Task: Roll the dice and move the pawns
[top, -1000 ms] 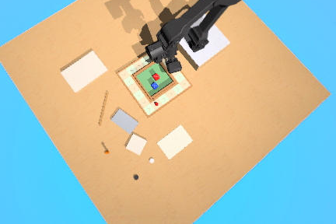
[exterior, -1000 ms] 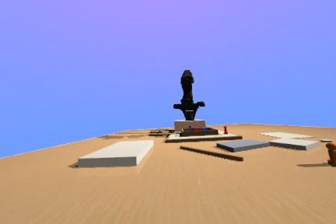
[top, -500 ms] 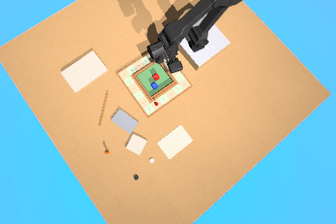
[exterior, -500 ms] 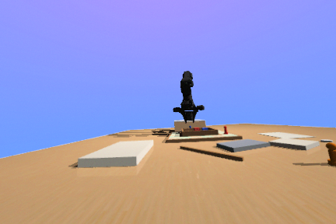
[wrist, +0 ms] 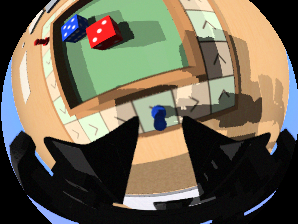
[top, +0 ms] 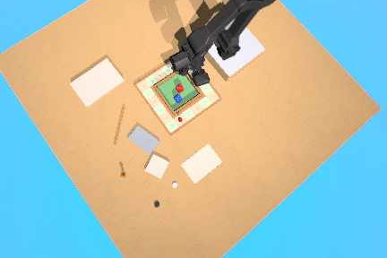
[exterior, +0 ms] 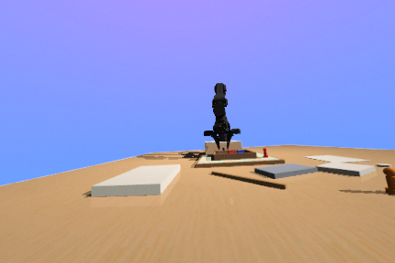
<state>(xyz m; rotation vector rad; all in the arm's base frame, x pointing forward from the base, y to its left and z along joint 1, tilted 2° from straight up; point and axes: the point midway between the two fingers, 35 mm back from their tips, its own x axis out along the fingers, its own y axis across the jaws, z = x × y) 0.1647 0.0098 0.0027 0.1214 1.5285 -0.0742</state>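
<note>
The red die [top: 180,88] [wrist: 103,32] and blue die [top: 177,98] [wrist: 74,28] rest in the green-floored tray [top: 169,90] [exterior: 235,155] [wrist: 145,57]. The red die's top face shows three pips; the blue die's shows several. The red pawn [top: 180,119] [exterior: 265,152] [wrist: 41,42] stands on the arrow track [top: 148,94] [wrist: 223,92]. The blue pawn [wrist: 159,117] stands on a pale green square beside the tray. My gripper [exterior: 223,148] [wrist: 160,120] is partly open, its fingertips either side of the blue pawn in the wrist view, with gaps. In the top view the arm hides the blue pawn.
A white box [top: 97,81] [exterior: 137,182], thin stick [top: 119,124] [exterior: 249,180], grey block [top: 143,138] [exterior: 285,170], small white block [top: 157,166] and cream slab [top: 202,164] lie around the board. An orange piece [top: 123,175] [exterior: 389,180], white piece [top: 175,184] and dark piece [top: 157,203] are farther off.
</note>
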